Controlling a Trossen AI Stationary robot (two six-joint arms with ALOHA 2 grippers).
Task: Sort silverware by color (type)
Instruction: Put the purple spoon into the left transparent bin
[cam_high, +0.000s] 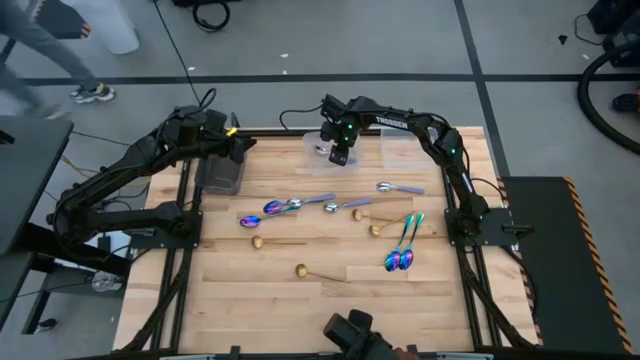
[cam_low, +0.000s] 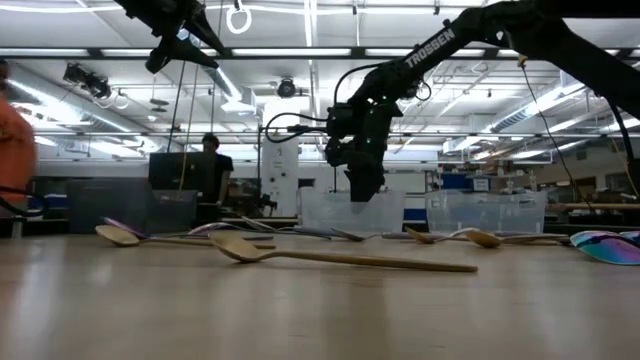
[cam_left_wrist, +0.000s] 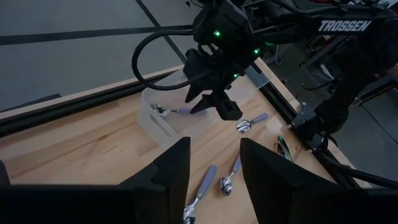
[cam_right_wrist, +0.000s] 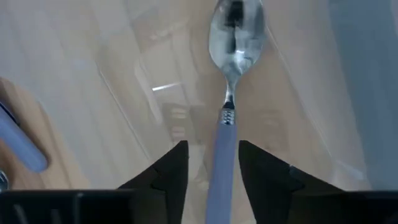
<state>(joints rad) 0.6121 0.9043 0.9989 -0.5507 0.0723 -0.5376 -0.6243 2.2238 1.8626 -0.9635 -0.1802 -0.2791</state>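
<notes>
Silverware lies scattered on the pale wooden worktop: nearest, two wooden-looking gold spoons and a pair of iridescent rainbow spoons; farther on, silver spoons with pale blue handles. Beyond them, the right gripper is held over a clear plastic container at the far edge, its fingers slightly parted around the pale blue handle of a shiny silver spoon, apparently so that silver pieces can be gathered there. The left gripper is seen open and empty over a dark tray. "TROSSEN" is read on the right arm.
</notes>
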